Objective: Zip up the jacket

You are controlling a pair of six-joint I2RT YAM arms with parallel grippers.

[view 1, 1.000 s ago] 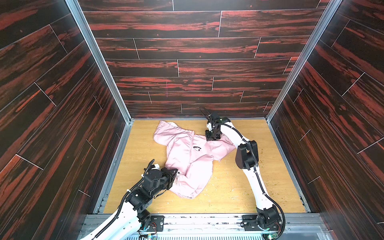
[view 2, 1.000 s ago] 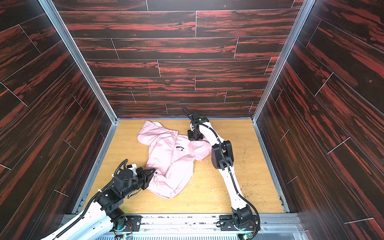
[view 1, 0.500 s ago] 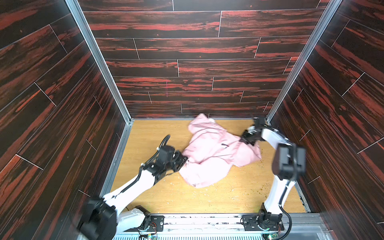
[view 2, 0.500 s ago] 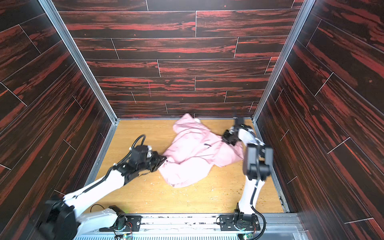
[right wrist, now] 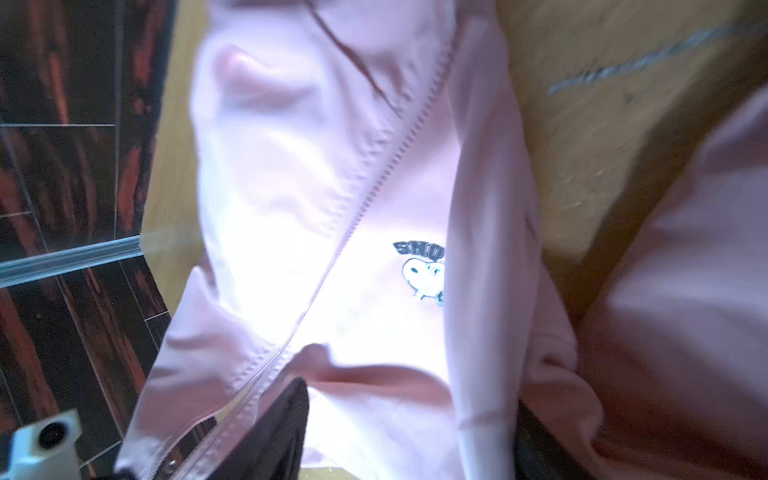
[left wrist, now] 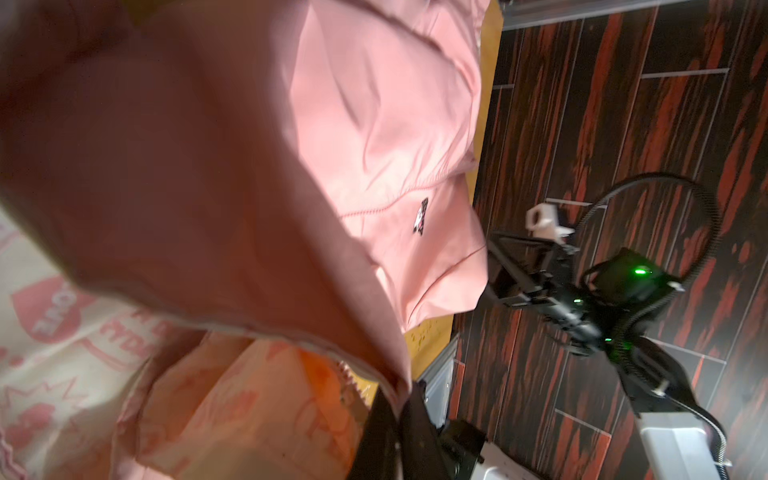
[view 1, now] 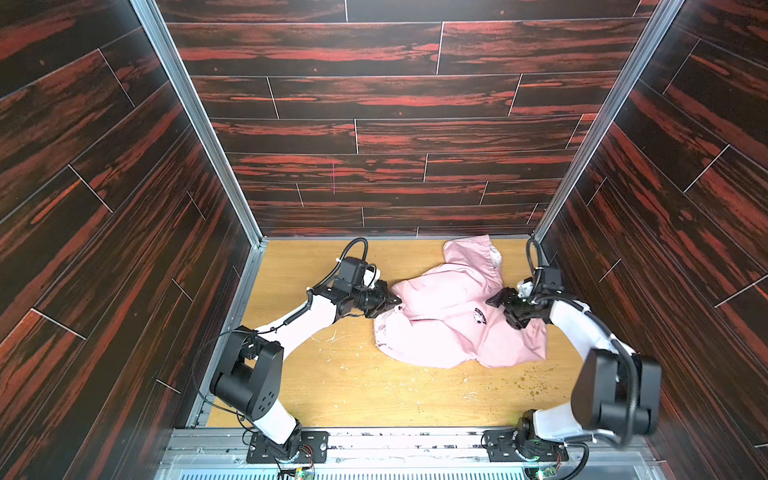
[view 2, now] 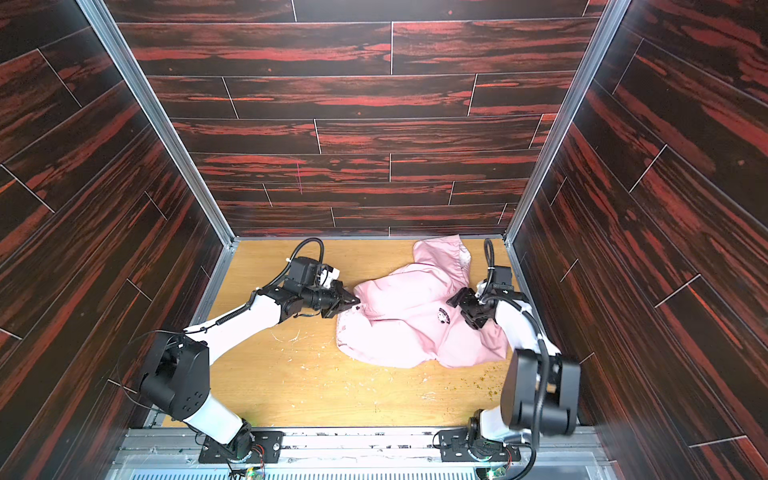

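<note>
Left claw: clamped together on the jacket hem corner.
Jacket: I've dragged it right-rear on the worktop; zip looks closed.
Right claw: just sprang apart, letting cloth go; zipping likely finished.

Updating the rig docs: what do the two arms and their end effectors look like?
The left arm and right arm match: white link shells, black joint housings, black base plates. A black cable loops over each wrist beside a white camera mount. The left end effector and right end effector are black with tapered fingers. Green lights glow on the right wrist.
</note>
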